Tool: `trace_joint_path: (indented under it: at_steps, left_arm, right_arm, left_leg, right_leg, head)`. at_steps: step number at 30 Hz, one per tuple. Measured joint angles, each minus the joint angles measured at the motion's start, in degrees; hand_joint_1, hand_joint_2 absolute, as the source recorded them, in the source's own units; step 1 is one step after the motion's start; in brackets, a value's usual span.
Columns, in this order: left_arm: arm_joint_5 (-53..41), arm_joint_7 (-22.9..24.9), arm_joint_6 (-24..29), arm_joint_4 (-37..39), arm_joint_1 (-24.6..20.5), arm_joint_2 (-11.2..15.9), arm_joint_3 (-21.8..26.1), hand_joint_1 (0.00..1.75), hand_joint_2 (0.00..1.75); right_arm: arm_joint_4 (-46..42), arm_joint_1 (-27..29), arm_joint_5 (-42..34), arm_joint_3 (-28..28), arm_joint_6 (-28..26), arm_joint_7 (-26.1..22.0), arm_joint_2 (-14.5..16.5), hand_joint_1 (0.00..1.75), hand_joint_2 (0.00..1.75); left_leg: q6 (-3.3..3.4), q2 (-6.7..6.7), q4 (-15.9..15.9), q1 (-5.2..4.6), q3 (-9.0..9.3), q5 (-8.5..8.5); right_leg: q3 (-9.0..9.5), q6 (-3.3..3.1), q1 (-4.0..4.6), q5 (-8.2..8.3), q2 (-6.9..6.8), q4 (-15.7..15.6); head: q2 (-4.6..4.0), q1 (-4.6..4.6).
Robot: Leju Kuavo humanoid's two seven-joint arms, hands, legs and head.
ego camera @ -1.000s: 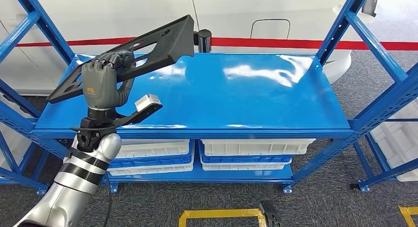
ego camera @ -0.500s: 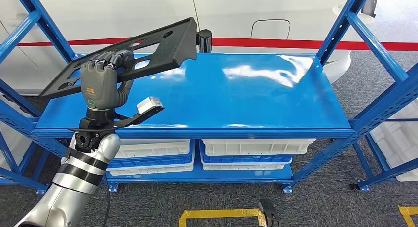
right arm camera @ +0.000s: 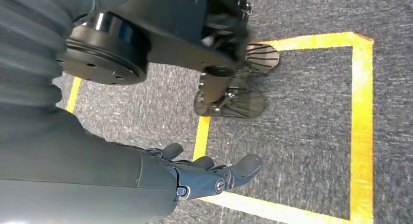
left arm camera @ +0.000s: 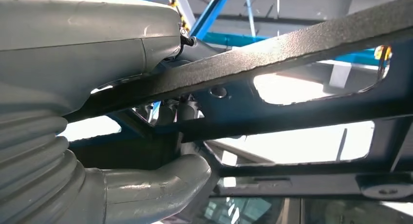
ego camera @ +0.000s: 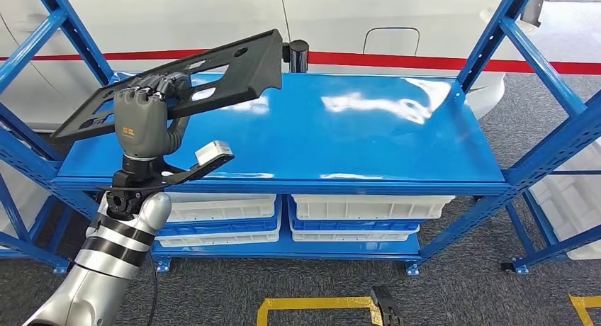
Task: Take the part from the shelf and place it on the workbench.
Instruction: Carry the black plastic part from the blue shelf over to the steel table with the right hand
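Note:
The part (ego camera: pixel 212 67) is a flat black plastic panel with several cut-outs. My left hand (ego camera: pixel 144 120) grips it near its middle and holds it tilted above the left end of the blue shelf (ego camera: pixel 368 138), its far end raised. The left wrist view shows the grey thumb (left arm camera: pixel 151 187) under the panel (left arm camera: pixel 302 112) and the fingers over its bar. My right hand (right arm camera: pixel 209 177) hangs at my side above the grey floor, fingers straight and apart, holding nothing.
Blue uprights (ego camera: pixel 53 21) frame the shelf on both sides. A small black cylinder (ego camera: pixel 298 55) stands at the shelf's back edge. White bins (ego camera: pixel 368 209) sit on the lower level. Yellow floor tape (ego camera: pixel 319 308) marks the carpet. A white car body (ego camera: pixel 397 21) is behind.
The left hand has moved the panel slightly to the left. The picture has shifted a little, so the camera has moved too.

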Motion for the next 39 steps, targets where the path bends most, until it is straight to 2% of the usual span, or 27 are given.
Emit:
trace_joint_path:
  at_steps: [2,4,5,6,8,9,10,11,12,13,15,17,19,20,21,23,25,26,27,29,31,32,33,35,36,37,39]
  left_arm:
    - [-0.38,-0.37,0.01,-0.56,0.11,-0.01,0.38,1.75,1.75]
    - [-0.72,-0.95,0.01,-1.05,0.32,-0.02,0.77,1.75,1.75]
    - [-0.91,-1.38,0.01,-1.33,0.39,-0.02,1.07,1.75,1.75]
    - [-1.08,-1.85,0.01,-1.64,0.46,-0.02,1.42,1.75,1.75]
    - [-1.56,-2.66,0.01,-2.19,0.71,-0.03,2.01,1.75,1.75]
    - [-1.73,-2.95,0.01,-2.4,0.96,-0.05,2.22,1.75,1.75]
    - [-1.87,-3.11,0.01,-2.57,1.24,-0.07,2.4,1.75,1.75]
    - [-1.97,-3.2,0.01,-2.72,1.47,-0.08,2.6,1.75,1.75]
    - [-2.05,-3.25,0.01,-2.86,1.6,-0.09,2.78,1.75,1.75]
    - [-2.12,-3.24,0.01,-3.01,1.65,-0.09,2.96,1.75,1.75]
    - [-2.22,-3.23,0.01,-3.31,1.59,-0.09,3.29,1.75,1.75]
    - [-2.27,-3.23,0.01,-3.5,1.58,-0.08,3.5,1.75,1.75]
    - [-2.32,-3.23,0.01,-3.57,1.57,-0.07,3.68,1.75,1.75]
    - [-2.36,-3.21,0.01,-3.63,1.54,-0.07,3.76,1.75,1.75]
    - [-2.46,-3.15,0.01,-3.72,1.48,-0.09,3.83,1.75,1.75]
    - [-2.78,-2.89,0.01,-3.88,1.38,-0.1,3.93,1.75,1.75]
    - [-3.01,-2.64,0.01,-3.9,1.36,-0.07,4.03,1.75,1.75]
    - [-3.02,-2.55,0.0,-3.89,1.36,-0.04,4.06,1.75,1.75]
    - [-3.04,-2.45,-0.01,-3.88,1.36,-0.01,4.1,1.75,1.75]
    - [-3.04,-2.21,-0.01,-3.87,1.28,0.11,4.26,1.75,1.75]
    - [-3.07,-1.9,-0.01,-3.85,1.11,0.29,4.41,1.75,1.75]
    - [-3.09,-1.75,-0.01,-3.82,0.99,0.4,4.45,1.75,1.75]
    - [-3.1,-1.58,-0.01,-3.79,0.89,0.48,4.48,1.75,1.75]
    - [-3.12,-1.26,-0.01,-3.74,0.71,0.77,4.56,1.75,1.75]
    - [-3.15,-1.05,-0.01,-3.73,0.61,1.01,4.6,1.75,1.75]
    - [-3.2,-0.9,-0.01,-3.72,0.51,1.29,4.62,1.75,1.75]
    - [-3.28,-0.61,-0.01,-3.65,0.36,1.75,4.63,1.75,1.75]
  right_arm:
    - [-0.02,-0.1,0.22,-0.22,0.0,0.0,-0.02,0.0,1.75]
    - [-0.06,-0.14,0.38,-0.37,0.01,0.02,0.02,0.0,1.75]
    - [-0.08,-0.2,0.39,-0.44,0.01,0.05,0.05,0.0,1.75]
    - [-0.1,-0.27,0.38,-0.5,0.02,0.09,0.07,0.0,1.75]
    - [-0.12,-0.38,0.35,-0.55,0.02,0.17,0.1,0.0,1.75]
    - [-0.12,-0.39,0.37,-0.56,0.02,0.19,0.1,0.0,1.75]
    - [-0.12,-0.39,0.39,-0.57,0.02,0.19,0.12,0.0,1.75]
    - [-0.12,-0.38,0.42,-0.59,0.02,0.2,0.13,0.0,1.75]
    - [-0.12,-0.38,0.44,-0.61,0.02,0.2,0.16,0.0,1.75]
    - [-0.12,-0.39,0.46,-0.63,0.02,0.2,0.19,0.0,1.75]
    - [-0.12,-0.47,0.49,-0.75,0.01,0.19,0.14,0.0,1.75]
    - [-0.13,-0.56,0.52,-0.94,-0.02,0.17,0.08,0.0,1.75]
    - [-0.13,-0.48,0.52,-1.08,-0.02,0.17,0.12,0.0,1.75]
    - [-0.12,-0.41,0.52,-1.1,-0.03,0.17,0.12,0.0,1.75]
    - [-0.12,-0.34,0.52,-1.12,-0.04,0.17,0.09,0.0,1.75]
    - [-0.12,-0.31,0.54,-1.15,-0.06,0.16,0.09,0.0,1.75]
    - [-0.12,-0.31,0.57,-1.23,-0.06,0.12,0.18,0.0,1.75]
    - [-0.12,-0.3,0.59,-1.32,-0.06,0.1,0.21,0.0,1.75]
    - [-0.12,-0.3,0.62,-1.42,-0.06,0.08,0.22,0.0,1.75]
    - [-0.13,-0.38,0.69,-1.61,-0.05,0.03,0.19,0.0,1.75]
    - [-0.15,-0.53,0.77,-1.79,-0.05,-0.02,-0.03,0.0,1.75]
    - [-0.15,-0.58,0.79,-1.88,-0.04,-0.06,-0.12,0.0,1.75]
    - [-0.16,-0.58,0.81,-1.97,-0.04,-0.09,-0.18,0.0,1.75]
    - [-0.17,-0.56,0.86,-2.07,-0.03,-0.12,-0.13,0.0,1.75]
    - [-0.19,-0.57,0.89,-2.1,-0.03,-0.12,-0.12,0.0,1.75]
    - [-0.22,-0.58,0.92,-2.13,-0.03,-0.13,-0.11,0.0,1.75]
    - [-0.27,-0.53,0.96,-2.22,-0.02,-0.15,-0.07,0.0,1.75]
  left_leg:
    - [-0.65,-0.04,0.04,-0.12,-0.35,0.41]
    - [-1.28,-0.09,0.22,-0.06,-0.65,0.56]
    - [-1.61,-0.01,0.82,-0.01,-1.01,-0.09]
    - [-1.95,0.13,2.42,0.11,-1.69,-1.52]
    - [-2.76,0.46,8.73,0.58,-4.07,-5.99]
    - [-3.18,0.55,12.53,0.92,-5.34,-7.99]
    - [-3.55,0.61,15.27,1.26,-6.07,-9.11]
    - [-3.87,0.71,16.11,1.61,-5.84,-9.12]
    - [-4.17,0.88,14.66,1.97,-4.45,-8.09]
    - [-4.44,1.07,11.31,2.3,-2.12,-6.45]
    - [-4.87,1.24,4.22,2.52,2.28,-4.57]
    - [-4.62,1.09,1.77,2.2,3.19,-4.37]
    - [-3.54,1.03,1.76,1.9,2.25,-3.54]
    - [-2.87,1.06,1.66,1.82,1.75,-3.01]
    - [-2.14,1.09,1.51,1.79,1.17,-2.39]
    - [-1.1,1.12,1.4,1.63,-0.32,-1.13]
    - [-0.68,1.11,1.43,1.31,-1.99,0.07]
    - [-0.62,1.09,1.45,1.12,-2.83,0.7]
    - [-0.6,1.08,1.46,0.93,-3.64,1.32]
    - [-0.65,1.05,1.48,0.64,-4.96,2.5]
    - [-0.99,1.12,1.41,0.44,-5.78,3.61]
    - [-1.26,1.19,1.32,0.54,-5.94,4.14]
    - [-1.63,1.26,1.13,0.63,-6.02,4.7]
    - [-2.4,1.25,0.86,0.88,-6.22,5.19]
    - [-2.8,1.21,1.5,0.94,-6.58,4.04]
    - [-3.19,1.18,3.13,1.03,-7.14,1.82]
    - [-4.02,1.22,9.76,1.49,-8.67,-4.23]
  right_leg:
    - [1.42,-0.62,0.27,0.72,0.04,-2.82]
    - [1.07,-1.24,0.04,1.18,-0.04,-2.97]
    - [0.89,-1.71,-0.2,1.47,-0.12,-3.1]
    - [0.66,-2.28,-0.46,1.8,-0.23,-3.26]
    - [0.06,-3.07,-0.58,2.34,-0.47,-3.33]
    - [-0.3,-3.22,-0.56,2.59,-0.6,-3.3]
    - [-0.66,-3.18,-0.56,2.83,-0.7,-3.25]
    - [-1.03,-3.02,-0.6,3.06,-0.76,-3.15]
    - [-1.39,-2.81,-0.72,3.27,-0.79,-2.99]
    - [-1.69,-2.58,-0.86,3.42,-0.8,-2.74]
    - [-2.36,-2.04,-0.92,3.74,-0.83,-2.19]
    - [-2.98,-1.16,-0.74,4.33,-0.85,-1.97]
    - [-3.5,-0.04,-0.8,5.02,-0.84,-2.16]
    - [-4.03,0.27,-0.88,4.69,-0.82,-1.89]
    - [-4.82,0.27,-0.92,3.53,-0.79,-0.74]
    - [-7.22,-0.35,-0.86,-0.9,-0.73,5.1]
    - [-9.24,-0.6,-0.71,-4.54,-0.7,12.54]
    - [-9.29,-0.45,-0.6,-5.0,-0.7,14.48]
    - [-8.29,-0.23,-0.45,-4.52,-0.7,14.36]
    - [-3.43,-0.27,0.14,-2.59,-0.66,8.57]
    - [2.14,-1.32,0.92,-2.36,-0.7,0.7]
    - [3.52,-1.79,1.27,-2.58,-0.72,-1.7]
    - [3.94,-2.14,1.53,-2.65,-0.77,-2.85]
    - [3.32,-2.62,1.3,-1.51,-0.85,-3.44]
    - [3.11,-3.08,0.97,-0.79,-0.94,-3.76]
    - [2.79,-3.44,0.59,-0.02,-1.05,-4.07]
    - [1.62,-3.77,0.25,1.33,-1.18,-4.16]
  head:
    - [0.0,-0.03]
    - [0.0,-0.02]
    - [0.0,-0.09]
    - [0.0,-0.21]
    - [0.0,-0.47]
    - [0.0,-0.56]
    - [0.0,-0.56]
    - [0.0,-0.58]
    - [0.0,-0.58]
    - [0.0,-0.58]
    - [0.0,-0.67]
    - [0.0,-0.72]
    - [0.0,-0.67]
    - [0.0,-0.67]
    - [0.0,-0.59]
    - [0.0,-0.35]
    - [0.0,-0.19]
    - [0.0,-0.19]
    - [0.0,-0.17]
    - [0.0,-0.18]
    - [0.0,-0.27]
    - [0.0,-0.26]
    - [0.0,-0.26]
    - [0.0,-0.21]
    - [0.0,-0.28]
    - [0.0,-0.36]
    - [0.0,-0.49]
